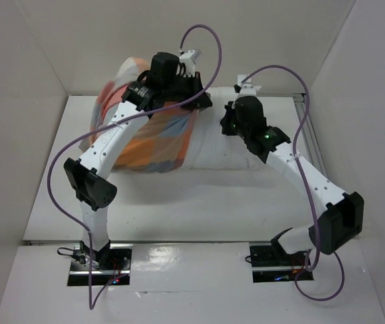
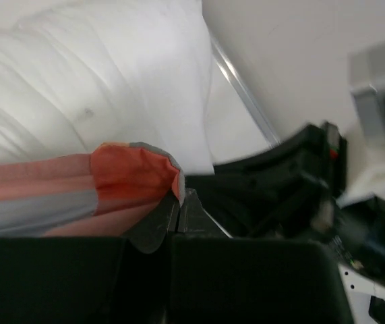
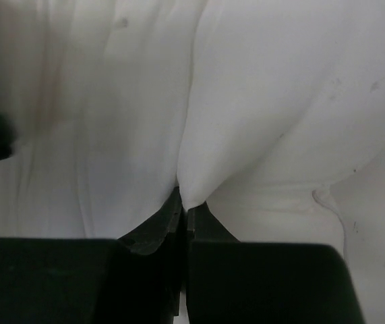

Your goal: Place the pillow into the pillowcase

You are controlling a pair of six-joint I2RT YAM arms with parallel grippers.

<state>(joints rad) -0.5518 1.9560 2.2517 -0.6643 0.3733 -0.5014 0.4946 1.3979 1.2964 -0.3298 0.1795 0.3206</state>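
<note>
While the left gripper [image 2: 179, 201] clamps the pillowcase [image 2: 128, 172] edge and the right gripper [image 3: 184, 204] clamps the pillow [image 3: 259, 101] | both are held up well above the table [image 1: 179, 202] | we draw case over pillow with steady, opposed pulls.

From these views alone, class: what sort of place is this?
Probably a robotics lab test cell: plain white walls box in a white table, with the left arm and right arm bolted at its near edge.

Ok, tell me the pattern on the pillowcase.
The pillowcase has big checks of orange, light blue and grey, clearest in the top view.
</note>
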